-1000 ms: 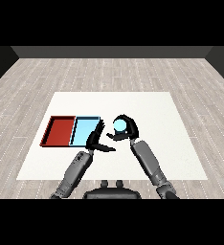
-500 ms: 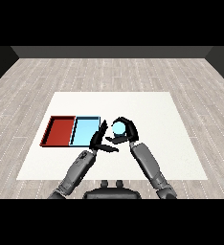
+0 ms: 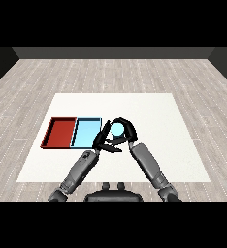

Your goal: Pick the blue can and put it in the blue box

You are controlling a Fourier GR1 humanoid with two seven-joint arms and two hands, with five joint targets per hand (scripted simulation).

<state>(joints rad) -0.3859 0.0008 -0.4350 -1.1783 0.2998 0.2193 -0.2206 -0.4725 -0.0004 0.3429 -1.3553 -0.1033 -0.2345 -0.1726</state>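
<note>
The blue can (image 3: 118,129) shows as a pale blue round top held above the table, just right of the light blue tray (image 3: 85,127). My right hand (image 3: 126,132) is curled round the can. Close below and left of the can, my left hand (image 3: 104,141) reaches in with its fingers stretched out straight, at the blue tray's right edge. The red tray (image 3: 60,131) lies directly left of the blue one. Most of the can's body is hidden by my right hand.
The white table (image 3: 159,116) stretches out to the right and behind the trays. Both grey forearms come in from the lower edge and meet near the middle. A wooden floor surrounds the table.
My right hand has carried the blue can leftwards, closer to the blue tray. The left hand has moved right, towards the can.
</note>
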